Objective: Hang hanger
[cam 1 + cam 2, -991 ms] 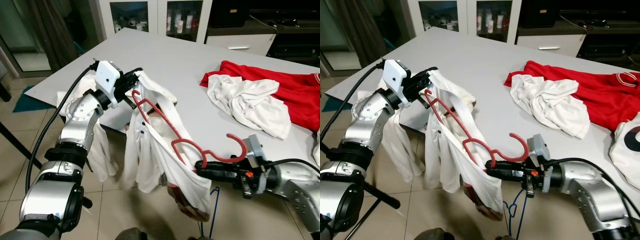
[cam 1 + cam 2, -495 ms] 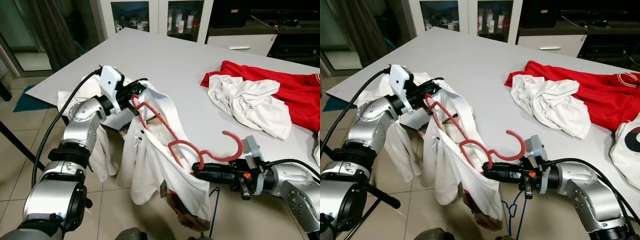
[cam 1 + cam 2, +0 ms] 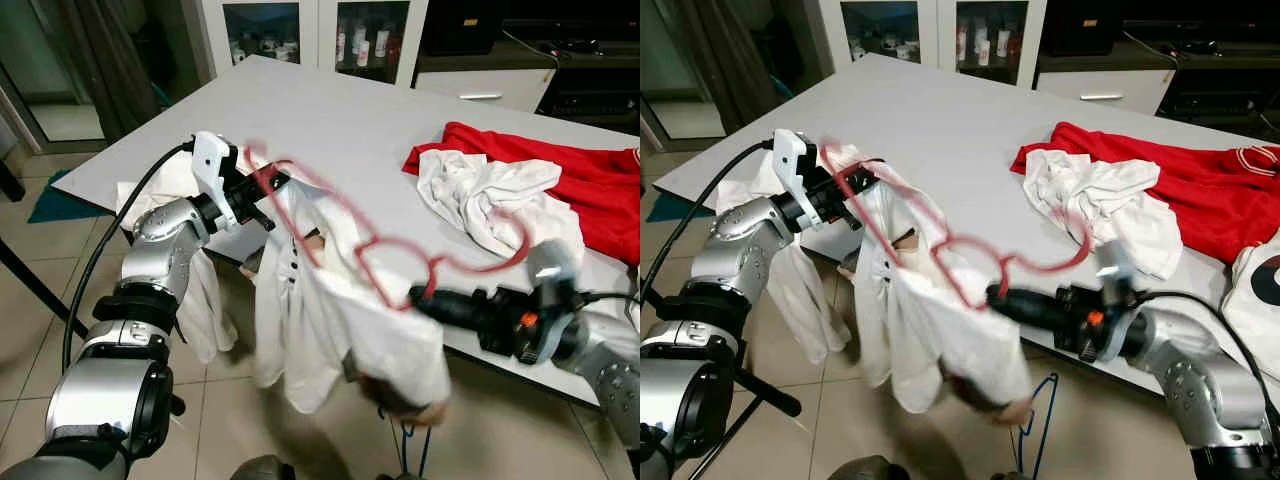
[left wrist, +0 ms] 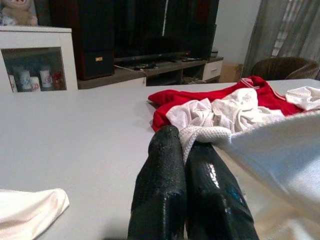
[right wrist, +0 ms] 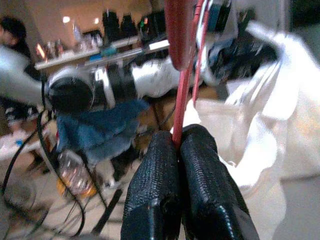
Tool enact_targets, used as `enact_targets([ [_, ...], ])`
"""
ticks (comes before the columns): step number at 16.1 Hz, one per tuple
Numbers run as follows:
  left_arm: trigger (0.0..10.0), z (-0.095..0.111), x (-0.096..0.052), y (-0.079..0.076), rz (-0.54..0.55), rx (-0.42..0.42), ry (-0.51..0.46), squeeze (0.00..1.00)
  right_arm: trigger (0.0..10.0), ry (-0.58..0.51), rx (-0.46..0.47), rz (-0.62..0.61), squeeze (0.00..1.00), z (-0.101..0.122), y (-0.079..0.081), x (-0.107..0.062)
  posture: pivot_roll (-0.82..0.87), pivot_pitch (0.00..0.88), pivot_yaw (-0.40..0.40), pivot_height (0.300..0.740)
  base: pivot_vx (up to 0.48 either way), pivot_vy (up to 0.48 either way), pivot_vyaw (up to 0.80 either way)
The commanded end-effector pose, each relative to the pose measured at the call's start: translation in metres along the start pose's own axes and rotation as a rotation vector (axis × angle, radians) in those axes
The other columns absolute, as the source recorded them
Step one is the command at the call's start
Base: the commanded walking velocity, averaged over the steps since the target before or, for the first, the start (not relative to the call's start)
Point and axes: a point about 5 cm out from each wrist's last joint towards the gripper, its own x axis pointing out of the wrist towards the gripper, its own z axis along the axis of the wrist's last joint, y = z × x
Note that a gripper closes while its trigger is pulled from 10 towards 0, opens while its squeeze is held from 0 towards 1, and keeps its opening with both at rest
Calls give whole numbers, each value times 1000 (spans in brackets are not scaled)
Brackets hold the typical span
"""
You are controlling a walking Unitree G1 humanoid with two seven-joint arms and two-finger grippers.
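Evidently the stiff, light red hanger (image 3: 970, 262) is pinched near its neck by the closed right tool (image 3: 992, 294); the limp white shirt (image 3: 930, 320), at 9 o'clock, is clamped by the closed left tool (image 3: 268, 185).

Red hanger (image 3: 970, 255), white shirt (image 3: 930, 320), grey table (image 3: 970, 130).

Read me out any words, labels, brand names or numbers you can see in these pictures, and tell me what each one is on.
None can be read.
Bottles in the cabinet: labels too small to read.
White garment at the table's right edge: a dark printed mark, cut off by the frame, unreadable.
Red hanger and white shirt, held between the left tool and right tool: no lettering shows; both are motion-blurred.
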Motion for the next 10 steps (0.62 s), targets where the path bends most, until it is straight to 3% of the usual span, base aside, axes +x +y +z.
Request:
enact_targets([
  [1, 10000, 2, -1, -1, -8, -10, -21, 0, 10000, -46, -12, -7, 0, 9, -3, 0, -24, 0, 38, 740, 0, 0, 0],
  [3, 10000, -1, 3, -7, -20, -24, -30, 0, 10000, -128, -31, -61, 0, 15, -11, 6, -23, 0, 41, 740, 0, 0, 0],
  [4, 10000, -4, 9, -20, -46, -38, -54, 0, 10000, -233, -57, -144, 0, 23, -23, 18, -25, 0, 44, 740, 0, 0, 0],
  [7, 10000, -3, 16, -31, -39, -66, -110, 0, 10000, -311, -78, -229, 0, 27, -36, 38, -25, 0, 43, 740, 0, 0, 0],
  [10, 10000, 3, 25, -44, -12, -94, -193, 0, 10000, -481, -86, -438, 0, 41, -65, 76, -14, 0, 37, 740, 0, 0, 0],
])
